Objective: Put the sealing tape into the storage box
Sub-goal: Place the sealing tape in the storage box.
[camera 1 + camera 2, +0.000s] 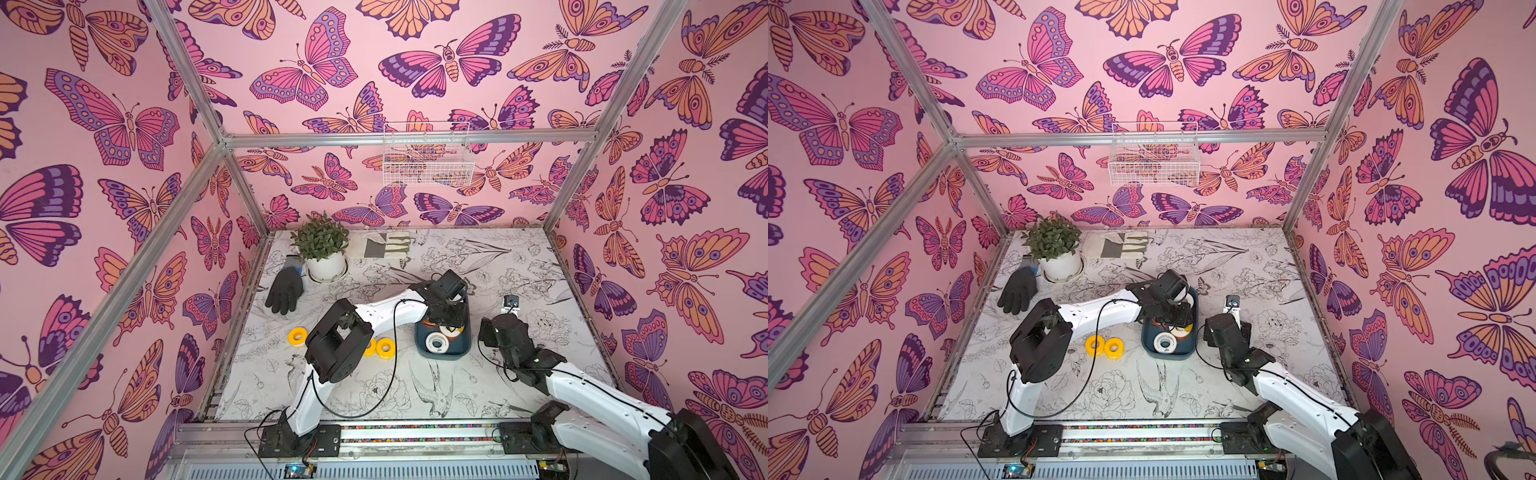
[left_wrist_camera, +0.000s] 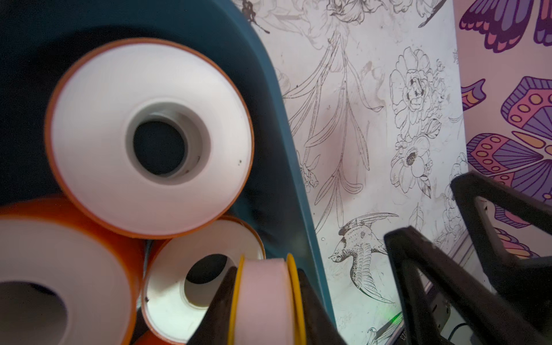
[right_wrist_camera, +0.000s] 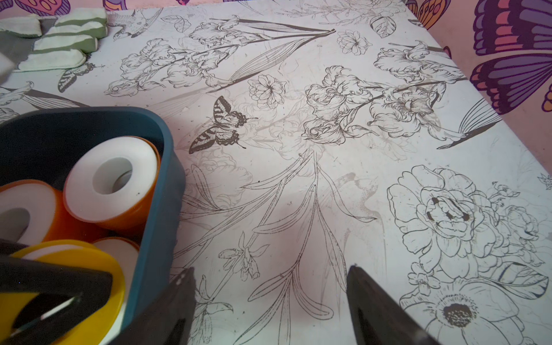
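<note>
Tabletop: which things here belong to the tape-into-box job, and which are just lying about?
Job: box; boxed rolls; held roll, gripped by the left tool; loose rolls.
Lying about: black glove; plant; striped glove; wire basket.

We're seeing soft, even, bright light in both top views, tinted pink off the walls (image 1: 104, 208), and the perspective stretches hard toward the edges. Shadows on the table (image 3: 298, 209) are faint and soft-edged. In the left wrist view the nearest sealing tape (image 2: 44, 268) is smeared out of focus, the storage box (image 2: 268, 149) interior dark.
</note>
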